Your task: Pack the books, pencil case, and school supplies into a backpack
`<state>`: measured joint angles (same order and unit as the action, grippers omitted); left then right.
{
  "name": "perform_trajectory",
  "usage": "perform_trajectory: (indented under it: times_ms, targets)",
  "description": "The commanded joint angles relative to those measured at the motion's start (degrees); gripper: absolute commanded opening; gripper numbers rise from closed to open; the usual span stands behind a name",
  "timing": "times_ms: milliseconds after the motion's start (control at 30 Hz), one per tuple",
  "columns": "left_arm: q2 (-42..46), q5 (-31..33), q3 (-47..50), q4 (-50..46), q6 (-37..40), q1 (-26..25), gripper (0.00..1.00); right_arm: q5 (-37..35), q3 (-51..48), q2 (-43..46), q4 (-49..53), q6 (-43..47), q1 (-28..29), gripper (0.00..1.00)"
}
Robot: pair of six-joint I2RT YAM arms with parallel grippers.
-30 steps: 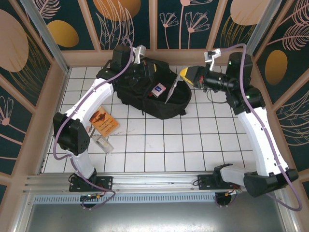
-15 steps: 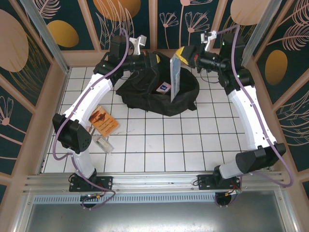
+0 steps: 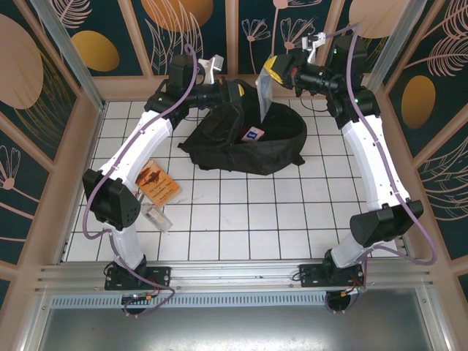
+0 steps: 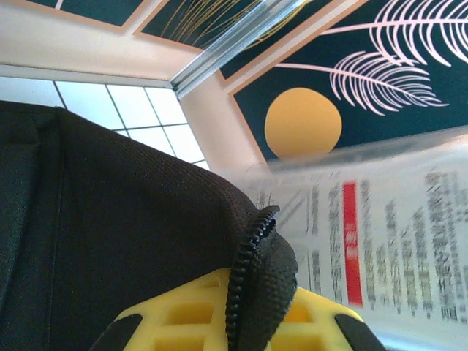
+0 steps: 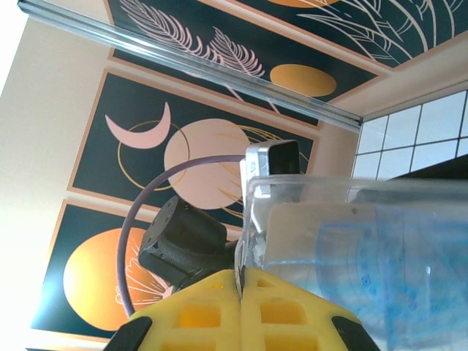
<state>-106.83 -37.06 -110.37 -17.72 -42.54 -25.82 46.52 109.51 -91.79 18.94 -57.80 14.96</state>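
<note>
Backpack (image 3: 245,142) on far tiles (image 3: 292,212), zipper rim (image 4: 245,278) clamped in left gripper (image 3: 235,93); right gripper (image 3: 276,71) pinching clear packet (image 3: 263,99) upright over opening, book (image 3: 157,183) lying off left; packet's red-striped print (image 4: 352,241) visible on left wrist cam

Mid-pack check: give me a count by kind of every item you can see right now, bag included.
black backpack: 1
orange-brown book: 1
pink box with a blue mark, inside the bag: 1
small clear tube: 1
clear plastic packet, held above the bag: 1
Total: 5
</note>
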Motion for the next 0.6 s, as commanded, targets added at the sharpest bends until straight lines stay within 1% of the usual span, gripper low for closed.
perform_trajectory:
  times_ms: [0, 233, 467, 567]
  targets:
    - [0.31, -1.86, -2.24, 7.47, -1.63, 0.16, 0.0, 0.79, -0.27, 0.2, -3.24, -1.2, -0.38, 0.0]
    - [0.13, -2.47, -3.4, 9.73, -5.5, 0.18, 0.0, 0.02, -9.62, 2.4, -8.72, -2.43, 0.61, 0.0]
    - [-0.65, -3.92, -5.89, 10.38, -10.04, 0.26, 0.0, -1.07, -12.46, 1.77, -10.43, -1.6, 2.46, 0.0]
    - [-0.53, -3.99, -6.16, 11.03, -10.88, 0.47, 0.0, -1.26, -14.11, 1.5, -11.21, -1.47, 2.85, 0.0]
